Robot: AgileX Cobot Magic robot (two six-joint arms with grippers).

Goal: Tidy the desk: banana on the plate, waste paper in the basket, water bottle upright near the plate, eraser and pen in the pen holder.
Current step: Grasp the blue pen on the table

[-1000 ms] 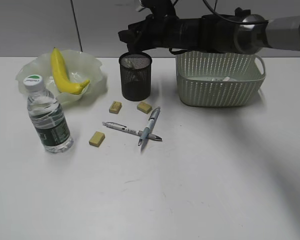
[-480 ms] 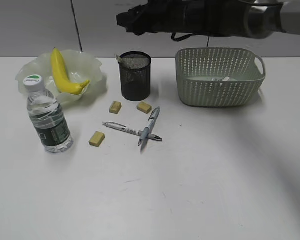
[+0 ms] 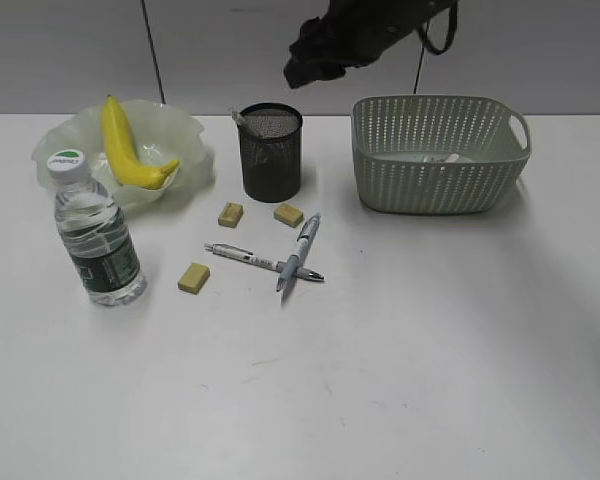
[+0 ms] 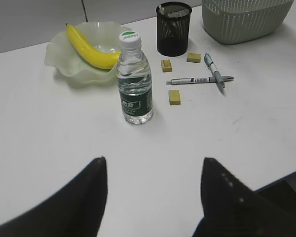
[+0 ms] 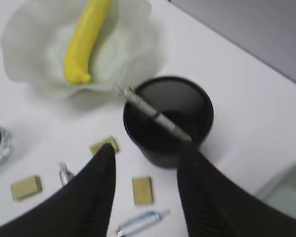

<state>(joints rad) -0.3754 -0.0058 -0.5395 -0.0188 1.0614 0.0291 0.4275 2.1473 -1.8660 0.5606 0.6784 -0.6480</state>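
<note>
The banana (image 3: 128,150) lies in the wavy green plate (image 3: 185,135) at the back left. The water bottle (image 3: 97,237) stands upright in front of the plate. The black pen holder (image 3: 271,155) has one pen (image 5: 155,114) leaning in it. Two pens (image 3: 280,262) lie crossed on the desk (image 3: 380,380), with three tan erasers (image 3: 193,277) around them. The waste paper (image 3: 440,158) lies in the basket (image 3: 440,180). My right gripper (image 5: 145,153) is open and empty, high above the pen holder; it also shows in the exterior view (image 3: 310,60). My left gripper (image 4: 153,165) is open, near the front edge.
A grey wall runs behind the desk. The desk's front right edge (image 4: 281,177) shows in the left wrist view, close to my left gripper.
My right arm has lifted and drawn back to the right, away from the pen holder. A pen still leans in the holder.
</note>
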